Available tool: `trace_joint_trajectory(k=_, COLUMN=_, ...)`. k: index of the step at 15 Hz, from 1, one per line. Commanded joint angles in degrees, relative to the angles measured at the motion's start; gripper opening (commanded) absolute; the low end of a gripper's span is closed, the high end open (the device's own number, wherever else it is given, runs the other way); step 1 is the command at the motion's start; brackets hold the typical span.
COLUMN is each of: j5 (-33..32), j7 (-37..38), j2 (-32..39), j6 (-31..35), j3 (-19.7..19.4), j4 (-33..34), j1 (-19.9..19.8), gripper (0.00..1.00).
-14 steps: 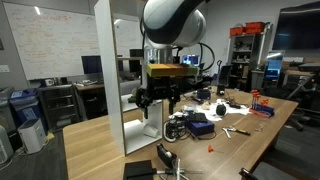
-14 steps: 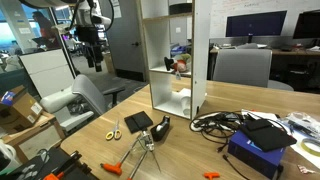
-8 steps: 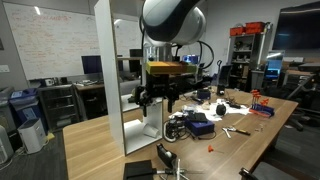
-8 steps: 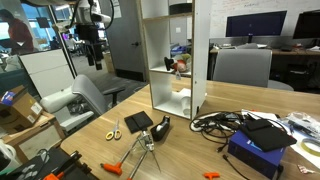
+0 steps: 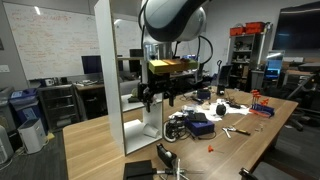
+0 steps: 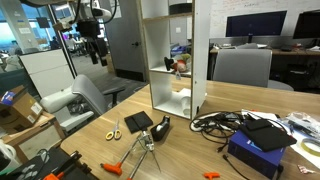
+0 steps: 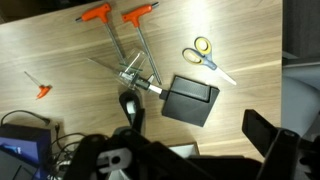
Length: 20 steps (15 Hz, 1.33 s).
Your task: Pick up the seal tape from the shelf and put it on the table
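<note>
The white shelf (image 6: 200, 60) stands on the light-wood table (image 6: 200, 150); it also shows in an exterior view (image 5: 122, 90). A dark grey squat thing that looks like the seal tape (image 6: 180, 8) sits in an upper compartment. A small reddish-dark item (image 6: 179, 64) lies on the middle board. My gripper (image 6: 96, 52) hangs high in the air over the table, well apart from the shelf, open and empty. It also shows in an exterior view (image 5: 158, 98). In the wrist view the jaws (image 7: 200, 160) are wide apart over the tabletop (image 7: 260, 40).
On the table below lie yellow-handled scissors (image 7: 203, 55), a black square box (image 7: 190, 100), three orange-handled T tools (image 7: 120, 15), an elongated black hand tool (image 7: 130, 108) and a blue box with cables (image 6: 255, 145). A chair (image 6: 70, 100) stands beside the table.
The gripper has moved slightly upward and a little toward the shelf. It stays open and empty. Nothing on the table or shelf has moved.
</note>
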Motion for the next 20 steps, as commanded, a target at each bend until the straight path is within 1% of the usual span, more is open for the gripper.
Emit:
trace_joint_trajectory(k=1, j5=-6.98, j7=-2.23, j2=-2.0, j6=-2.2, j3=-0.08, j4=3.98, j1=0.73, gripper=1.0)
trace_joint_trajectory(k=5, j5=-12.6, j7=-5.56, j2=-1.04, j6=-1.94, j3=-0.46, j4=9.69, j1=0.43, gripper=1.0)
trace_joint_trajectory(k=8, j5=-14.75, j7=-9.74, j2=0.52, j6=-1.26, j3=-1.44, j4=14.05, j1=0.24, gripper=1.0)
trace_joint_trajectory(k=10, j5=-16.88, j7=-13.29, j2=1.92, j6=-2.57, j3=-1.91, j4=17.39, j1=0.16, gripper=1.0)
trace_joint_trajectory(k=15, j5=-19.45, j7=-25.84, j2=5.79, j6=-4.36, j3=-4.06, j4=26.01, j1=0.64, gripper=1.0)
trace_joint_trajectory(k=20, j5=-20.76, j7=-37.98, j2=10.36, j6=-3.74, j3=-5.46, j4=32.92, j1=1.07, gripper=1.0)
